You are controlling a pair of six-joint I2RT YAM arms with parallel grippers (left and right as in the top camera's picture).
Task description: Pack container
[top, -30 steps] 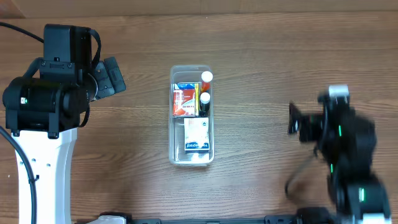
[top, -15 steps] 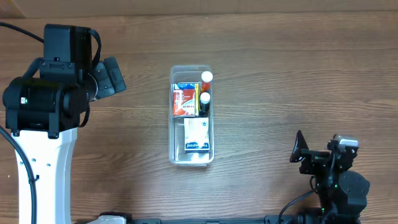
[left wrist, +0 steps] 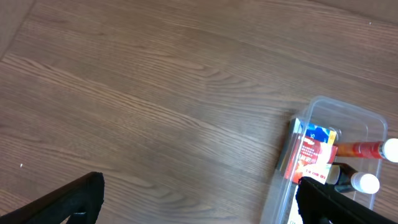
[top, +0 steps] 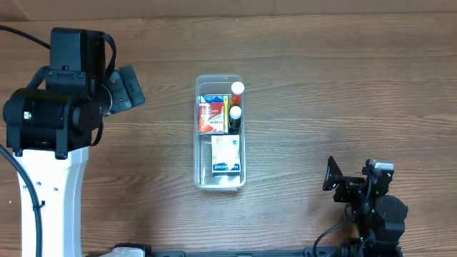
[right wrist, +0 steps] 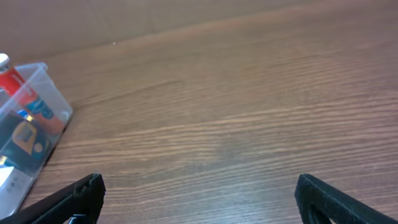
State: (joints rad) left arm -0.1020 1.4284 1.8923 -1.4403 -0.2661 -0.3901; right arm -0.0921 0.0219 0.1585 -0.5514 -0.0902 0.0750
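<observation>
Container (top: 221, 183): clear plastic bin, long and narrow, rimmed, standing mid-table with its long axis running away from the robot. Already holds a red box (top: 211, 116) and two white-capped tubes (top: 236, 88) at the far end and a white box (top: 227, 155) nearer; a little bare floor shows at the near end.

Handling, judged: light even when loaded; thin walls likely to flex if squeezed; smooth plastic, probably slippery on the wood and between pads. The rim looks like the stiffest part. Best hold is a pinch over a long-side rim or a short end wall, kept level, since the contents lie loose and may shift.

Left gripper (left wrist: 200, 186): jaws spread wide, nothing between them, raised well to the left of the container's far end.

Right gripper (right wrist: 196, 185): jaws likewise wide apart and empty, low near the table's (top: 321, 86) near-right edge, well apart from the container.

Room: open wood on every side of the container; both long sides are free for approach. The right arm's base sits close to the front edge, so there is little margin there.
</observation>
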